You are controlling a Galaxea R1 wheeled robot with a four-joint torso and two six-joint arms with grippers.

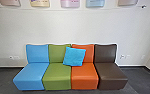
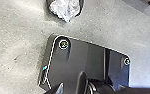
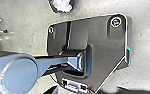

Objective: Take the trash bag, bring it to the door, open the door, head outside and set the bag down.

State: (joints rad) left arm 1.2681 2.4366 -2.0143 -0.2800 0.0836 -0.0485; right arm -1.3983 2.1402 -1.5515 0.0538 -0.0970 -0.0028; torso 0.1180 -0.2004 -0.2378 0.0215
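Note:
A whitish, crumpled plastic bag (image 2: 65,10) with a dark surround lies beyond the edge of the robot's base in the left wrist view, separated from it by a strip of grey floor. The same pale bag (image 3: 62,4) is partly visible in the right wrist view, also apart from the base. Whether either gripper is open or shut cannot be made out. No contact between a gripper and the bag can be seen.
Against a white wall (image 1: 91,27) stands a row of seats: blue (image 1: 31,75), green (image 1: 57,76), orange (image 1: 84,76) and brown (image 1: 111,76). A bright blue cushion (image 1: 74,56) leans on the middle backrests. Dark floor (image 1: 1,80) lies in front.

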